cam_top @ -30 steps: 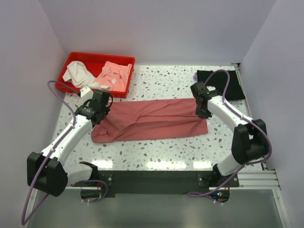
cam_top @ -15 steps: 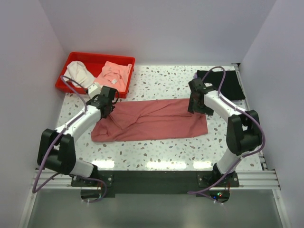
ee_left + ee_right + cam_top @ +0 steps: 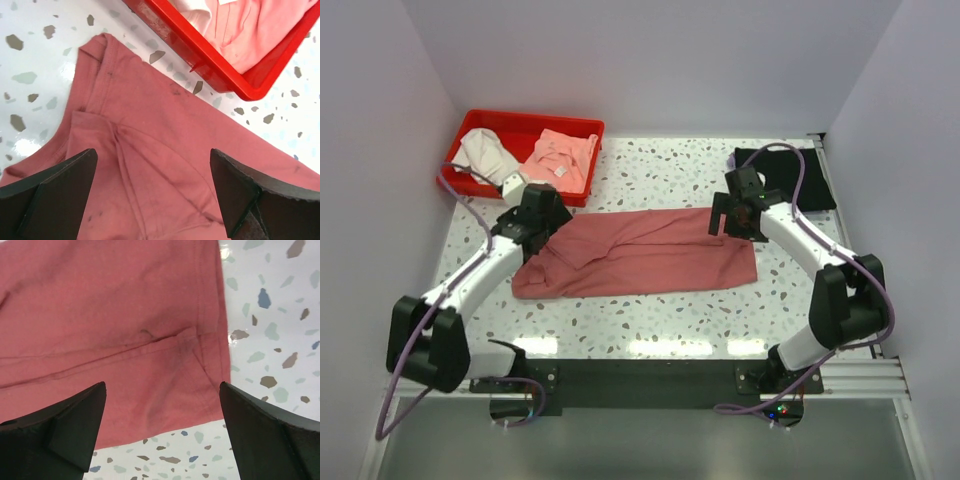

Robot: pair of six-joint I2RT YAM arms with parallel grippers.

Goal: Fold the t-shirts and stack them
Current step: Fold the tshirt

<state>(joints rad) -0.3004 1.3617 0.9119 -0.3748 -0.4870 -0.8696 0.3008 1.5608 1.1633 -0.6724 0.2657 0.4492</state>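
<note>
Since a second ago, your left gripper has shifted from the rose-red t-shirt's rumpled left end toward its far-left corner. Your right gripper has edged a little inward along the shirt's right end. The shirt itself lies as it did.

The rose-red t-shirt is spread as a long band across the speckled table, bunched at its left end. Both grippers hang above it with fingers spread wide and nothing between them. The left is over a seam at the shirt's left end, and the right is over the stitched hem near the right edge.

Just beside the shirt's far-left corner sits the red bin. In it you see a white garment and a pink garment, lying side by side. The black t-shirt lies folded beyond the rose-red shirt's far-right corner, apart from it.
</note>
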